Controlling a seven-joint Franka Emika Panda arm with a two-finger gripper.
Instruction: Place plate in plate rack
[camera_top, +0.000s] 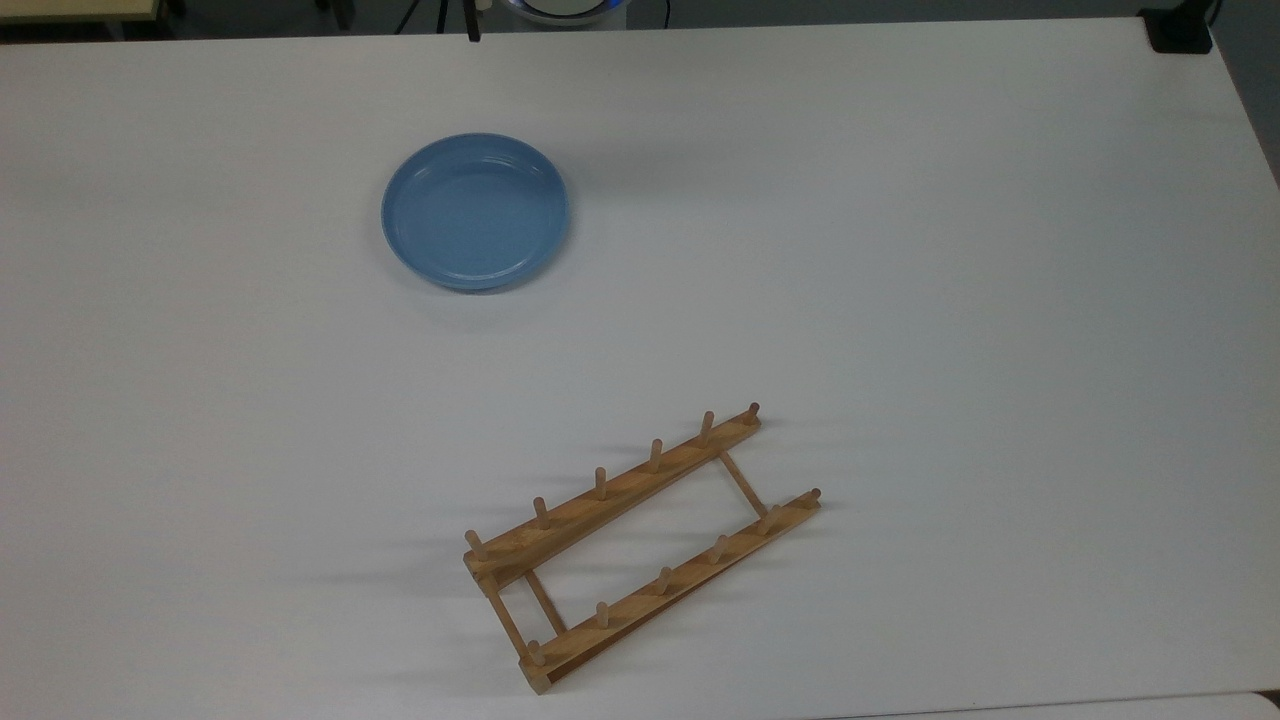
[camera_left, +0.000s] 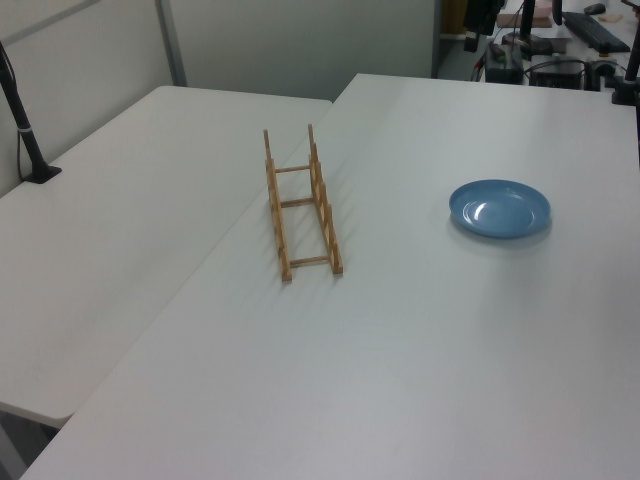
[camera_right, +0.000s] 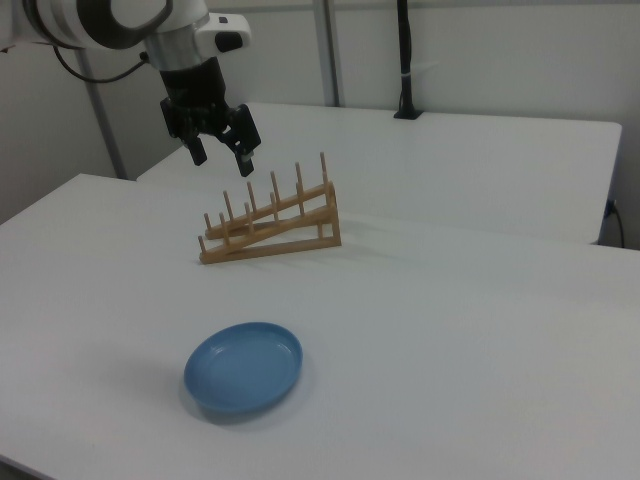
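While the plate (camera_top: 475, 212) lies flat, nothing's grasped yet.
We'd pinch its rim with the wide-spread, empty fingers (camera_right: 222, 152); plate rack (camera_top: 640, 548) at 6 o'clock, top view.

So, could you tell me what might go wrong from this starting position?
1. The plate lies flat on the table with only a low rim; the open end effector may slip off it.
2. The plate rack sits loose and angled; a misaligned plate could strike a peg and shove it.

no readable text, labels or numbers
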